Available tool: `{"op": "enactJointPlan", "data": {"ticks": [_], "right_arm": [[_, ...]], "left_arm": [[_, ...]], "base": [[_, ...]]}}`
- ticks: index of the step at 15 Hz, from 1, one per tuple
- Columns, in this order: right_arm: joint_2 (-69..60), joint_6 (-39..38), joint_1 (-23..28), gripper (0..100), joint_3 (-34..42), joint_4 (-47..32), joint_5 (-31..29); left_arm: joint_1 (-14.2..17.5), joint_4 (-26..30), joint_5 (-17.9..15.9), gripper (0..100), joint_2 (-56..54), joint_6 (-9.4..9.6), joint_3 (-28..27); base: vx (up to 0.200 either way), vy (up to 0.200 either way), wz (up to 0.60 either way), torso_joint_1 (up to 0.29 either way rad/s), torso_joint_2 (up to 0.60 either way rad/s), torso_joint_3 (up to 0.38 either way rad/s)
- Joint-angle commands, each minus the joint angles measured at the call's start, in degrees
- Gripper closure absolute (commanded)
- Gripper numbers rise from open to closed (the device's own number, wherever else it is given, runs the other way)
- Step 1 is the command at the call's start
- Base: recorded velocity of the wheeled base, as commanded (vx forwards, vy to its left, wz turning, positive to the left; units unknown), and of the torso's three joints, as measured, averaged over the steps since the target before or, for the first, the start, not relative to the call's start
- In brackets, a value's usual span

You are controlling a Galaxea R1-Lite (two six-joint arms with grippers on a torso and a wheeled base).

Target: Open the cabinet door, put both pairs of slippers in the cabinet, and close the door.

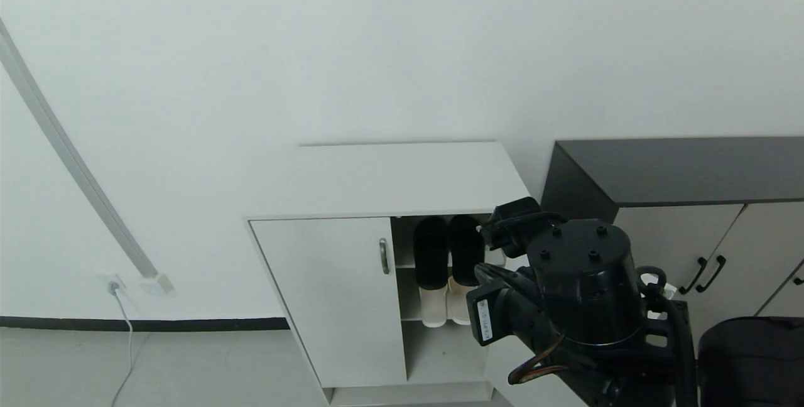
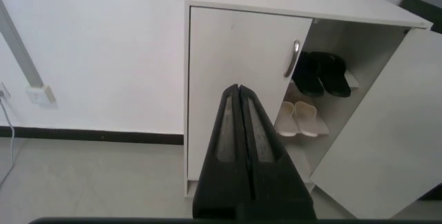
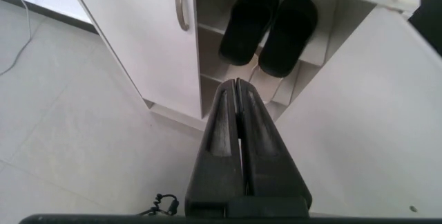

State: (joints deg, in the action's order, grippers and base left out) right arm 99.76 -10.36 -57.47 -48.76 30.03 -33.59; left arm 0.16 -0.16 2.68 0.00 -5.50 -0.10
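Far left in the head view, around 8 o'clock, there's a wall socket point(image 1: 115, 284) with a cable hanging down to the floor. The white cabinet point(image 1: 402, 181) sits around 6 o'clock. Its left door point(image 1: 333, 300) is closed, with the metal handle point(image 1: 384, 255) on its inner edge. Its right door point(image 2: 387, 134) is swung wide open.

Both pairs are already inside. The black slippers point(image 1: 431, 256) are on the top shelf, and the white slippers point(image 1: 433, 306) are on the shelf right under them, at 6 o'clock from the black pair.

The left gripper point(image 2: 239, 87) hangs in front of the closed door, jaws pressed together with nothing in them. Same for the right gripper point(image 3: 237, 81), out in front of the open side.

A dark cabinet point(image 1: 678, 168) stands off at 3 o'clock.
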Motion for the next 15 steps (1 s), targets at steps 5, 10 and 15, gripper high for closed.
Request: {"op": "enactJointPlan", "data": {"ticks": [5, 10, 15], "right_arm": [[0.1, 0.0, 0.3, 100, 0.0, 0.0, 0.0], [0.0, -0.1, 1.0, 100, 0.1, 0.1, 0.0], [0.0, 1.3, 1.7, 100, 0.6, 0.1, 0.0]], "left_arm": [[0.0, 0.0, 0.0, 100, 0.0, -0.04, 0.0], [0.0, 0.0, 0.0, 100, 0.0, 0.05, 0.0], [0.0, 0.0, 0.0, 100, 0.0, 0.05, 0.0]], "base": [[0.0, 0.0, 0.0, 0.212, -0.46, -0.25], [0.0, 0.0, 0.0, 0.173, -0.37, -0.199], [0.0, 0.0, 0.0, 0.088, -0.2, -0.102]]}}
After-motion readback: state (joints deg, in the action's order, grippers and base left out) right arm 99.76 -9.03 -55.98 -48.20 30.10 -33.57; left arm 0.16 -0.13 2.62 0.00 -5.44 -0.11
